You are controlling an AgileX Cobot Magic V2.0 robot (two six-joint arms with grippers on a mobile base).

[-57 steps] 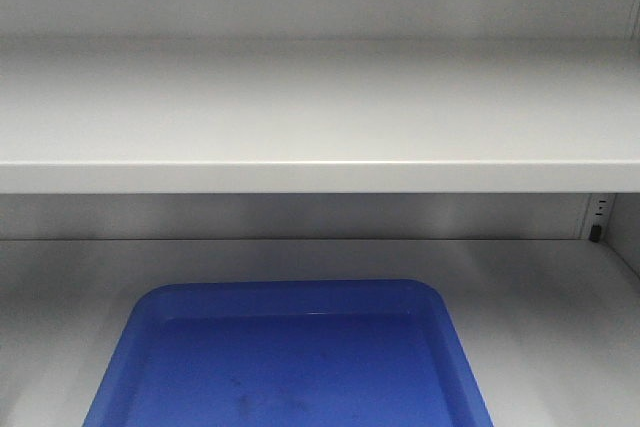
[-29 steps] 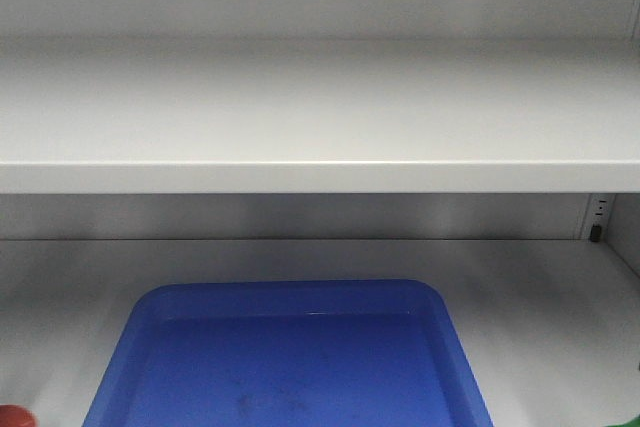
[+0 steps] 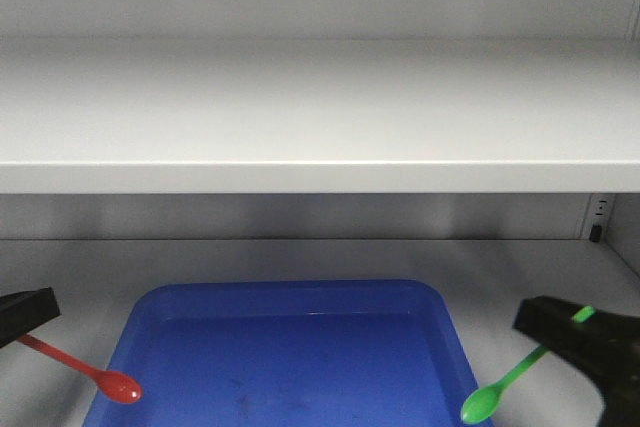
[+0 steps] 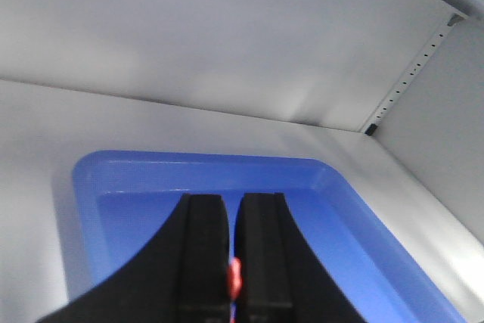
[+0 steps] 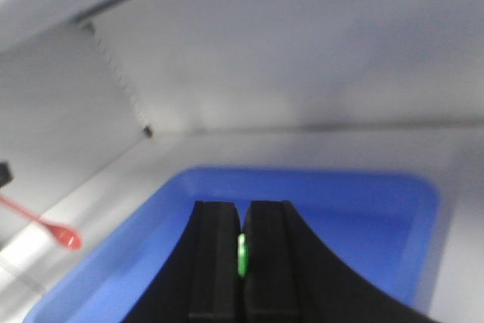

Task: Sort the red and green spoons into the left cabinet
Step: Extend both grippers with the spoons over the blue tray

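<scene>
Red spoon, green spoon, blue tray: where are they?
red spoon (image 3: 122,387), front view, on its bowl.
green spoon (image 3: 480,405), front view, on its bowl.
blue tray (image 3: 290,290), front view, on its far rim.

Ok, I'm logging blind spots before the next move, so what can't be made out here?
Front view: the near edge of the blue tray is cut off by the frame bottom; the left gripper shows only a corner at the left edge.
Left wrist view: its fingers hide the red spoon but for a sliver.
Right wrist view: blurred; the right gripper hides the green spoon but for a sliver.
</scene>
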